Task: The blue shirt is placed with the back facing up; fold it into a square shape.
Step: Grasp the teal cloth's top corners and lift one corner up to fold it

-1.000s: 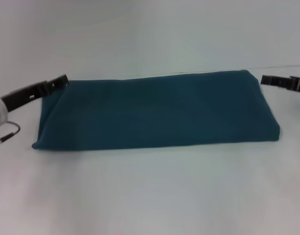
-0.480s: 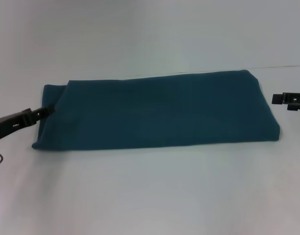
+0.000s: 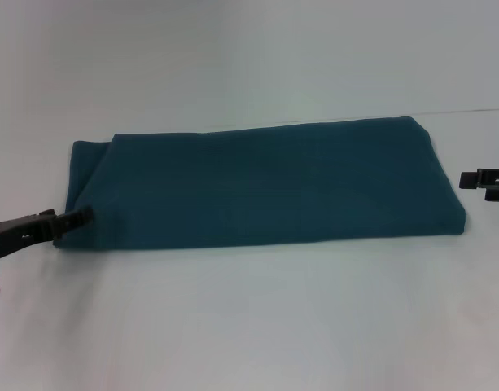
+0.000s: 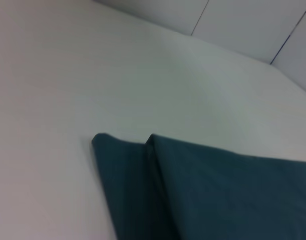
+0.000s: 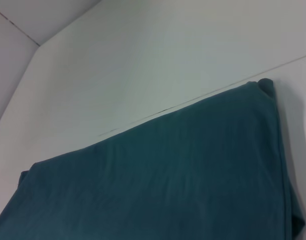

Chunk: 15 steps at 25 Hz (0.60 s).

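Note:
The blue shirt (image 3: 265,183) lies on the white table as a long, plain teal band running left to right, folded lengthwise. At its left end two stacked layers show (image 4: 143,175). Its right end has a rounded back corner (image 5: 265,85). My left gripper (image 3: 74,218) sits low at the shirt's front left corner, its tip hovering just above the fabric. My right gripper (image 3: 470,179) hovers just off the shirt's right end, a small gap away from the cloth. Neither wrist view shows its own gripper.
The white table (image 3: 249,326) surrounds the shirt on all sides. A thin dark seam (image 3: 477,111) crosses the tabletop behind the shirt's right end. A wall panel joint (image 4: 287,35) shows beyond the table's far edge.
My left gripper slid from the shirt's back left corner down to its front left corner. My right gripper drew away rightward and a little toward the front. The shirt stayed in place.

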Each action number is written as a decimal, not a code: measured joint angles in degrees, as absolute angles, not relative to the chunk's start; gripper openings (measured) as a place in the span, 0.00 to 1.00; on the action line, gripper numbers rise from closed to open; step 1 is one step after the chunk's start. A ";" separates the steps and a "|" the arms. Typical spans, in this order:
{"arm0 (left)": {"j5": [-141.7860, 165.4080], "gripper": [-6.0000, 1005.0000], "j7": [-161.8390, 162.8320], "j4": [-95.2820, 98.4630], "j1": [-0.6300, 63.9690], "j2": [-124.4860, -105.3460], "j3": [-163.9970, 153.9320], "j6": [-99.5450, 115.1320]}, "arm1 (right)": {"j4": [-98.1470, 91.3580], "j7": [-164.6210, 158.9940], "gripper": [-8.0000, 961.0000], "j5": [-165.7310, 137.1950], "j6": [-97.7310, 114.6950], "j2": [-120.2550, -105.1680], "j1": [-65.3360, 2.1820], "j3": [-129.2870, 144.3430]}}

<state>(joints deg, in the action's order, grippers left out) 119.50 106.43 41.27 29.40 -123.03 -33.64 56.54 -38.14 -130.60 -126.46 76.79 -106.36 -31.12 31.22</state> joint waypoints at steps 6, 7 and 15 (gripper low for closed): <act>124.02 0.78 109.34 41.83 29.35 -122.71 -33.31 56.42 | -38.06 -130.61 0.83 -126.34 76.56 -106.57 -31.00 31.20; 124.46 0.78 109.68 41.85 29.35 -122.71 -33.31 56.23 | -38.06 -130.61 0.83 -126.32 76.48 -106.59 -31.00 31.20; 125.83 0.78 111.32 41.82 29.63 -122.62 -33.65 57.02 | -38.36 -130.64 0.83 -126.20 76.35 -106.66 -31.17 30.79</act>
